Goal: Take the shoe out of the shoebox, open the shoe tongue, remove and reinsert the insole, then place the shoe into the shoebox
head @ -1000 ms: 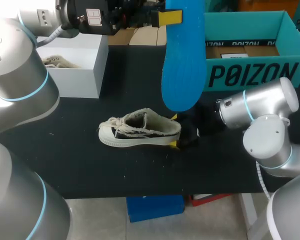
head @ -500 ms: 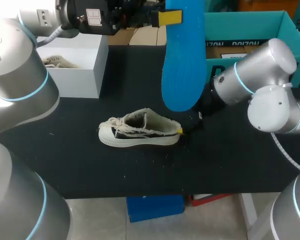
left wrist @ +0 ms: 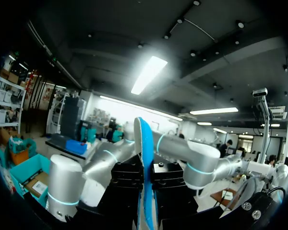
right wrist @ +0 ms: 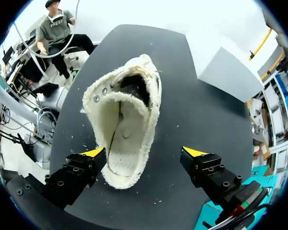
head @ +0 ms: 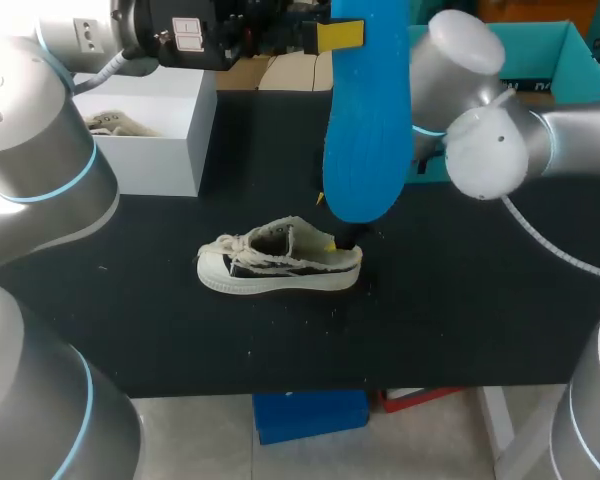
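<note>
**Insole out of the shoe, reinsertion apparently pending.**
The shoe (head: 280, 258) is lying on the table (head: 180, 330) at frame centre, outside the shoebox (head: 580, 60) at upper right. The left jaws are gripping the blue insole (head: 365, 120) at upper centre. The right jaws are hanging released over the heel end. Reinserting and boxing appear to be outstanding.

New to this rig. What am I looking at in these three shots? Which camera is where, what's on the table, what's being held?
Two robot arms work at a black table. The wide picture looks down from above; the two round ones come from cameras on each wrist. A cream shoe lies on the table, with a teal shoebox and a white box farther back. The left gripper clamps a blue insole. The right gripper hangs open at the shoe's heel.
</note>
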`<state>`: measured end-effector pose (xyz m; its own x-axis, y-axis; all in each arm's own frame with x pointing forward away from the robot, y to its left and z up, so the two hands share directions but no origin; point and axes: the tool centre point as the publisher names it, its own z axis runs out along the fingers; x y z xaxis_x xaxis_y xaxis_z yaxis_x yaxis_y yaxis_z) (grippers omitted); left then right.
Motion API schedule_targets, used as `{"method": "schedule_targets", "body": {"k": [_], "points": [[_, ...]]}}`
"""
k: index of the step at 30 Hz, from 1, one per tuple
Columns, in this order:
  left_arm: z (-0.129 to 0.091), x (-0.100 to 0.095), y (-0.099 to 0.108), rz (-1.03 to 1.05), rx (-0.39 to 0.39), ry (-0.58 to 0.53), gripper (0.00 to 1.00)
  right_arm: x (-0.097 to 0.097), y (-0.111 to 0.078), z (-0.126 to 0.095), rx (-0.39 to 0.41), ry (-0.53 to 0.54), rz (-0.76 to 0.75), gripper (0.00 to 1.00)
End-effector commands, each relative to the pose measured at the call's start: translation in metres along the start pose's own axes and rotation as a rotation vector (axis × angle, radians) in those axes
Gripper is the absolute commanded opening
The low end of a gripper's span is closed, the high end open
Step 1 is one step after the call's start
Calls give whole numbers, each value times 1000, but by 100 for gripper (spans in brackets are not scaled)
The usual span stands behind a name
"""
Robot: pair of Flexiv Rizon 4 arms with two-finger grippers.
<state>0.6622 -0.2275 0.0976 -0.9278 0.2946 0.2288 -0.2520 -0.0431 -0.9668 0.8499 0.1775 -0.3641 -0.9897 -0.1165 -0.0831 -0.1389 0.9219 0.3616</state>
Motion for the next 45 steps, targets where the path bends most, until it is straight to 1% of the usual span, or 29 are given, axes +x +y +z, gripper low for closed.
{"method": "schedule_targets", "body": {"k": [1,3,5,12,17,25,26,27,28,29,30,31,45], "points": [[2,0,1,0,0,-3,0,-8,14,6,444,22,2,100],[2,0,1,0,0,-3,0,-10,18,8,451,24,6,100],[2,0,1,0,0,-3,0,-14,15,12,459,27,8,100],[2,0,1,0,0,-3,0,-20,25,27,451,38,22,100],[2,0,1,0,0,-3,0,-21,31,36,443,42,23,100],[2,0,1,0,0,-3,0,-17,32,44,415,45,46,100],[2,0,1,0,0,-3,0,-16,33,45,402,45,50,85],[2,0,1,0,0,-3,0,-15,34,46,398,47,50,64],[2,0,1,0,0,-3,0,-14,35,47,387,52,50,48],[2,0,1,0,0,-3,0,-12,36,48,371,55,48,38],[2,0,1,0,0,-3,0,-11,37,49,351,63,47,21],[2,0,1,0,0,-3,0,-10,39,50,335,68,38,0],[2,0,1,0,0,-3,0,-10,39,50,335,68,38,0]]}}
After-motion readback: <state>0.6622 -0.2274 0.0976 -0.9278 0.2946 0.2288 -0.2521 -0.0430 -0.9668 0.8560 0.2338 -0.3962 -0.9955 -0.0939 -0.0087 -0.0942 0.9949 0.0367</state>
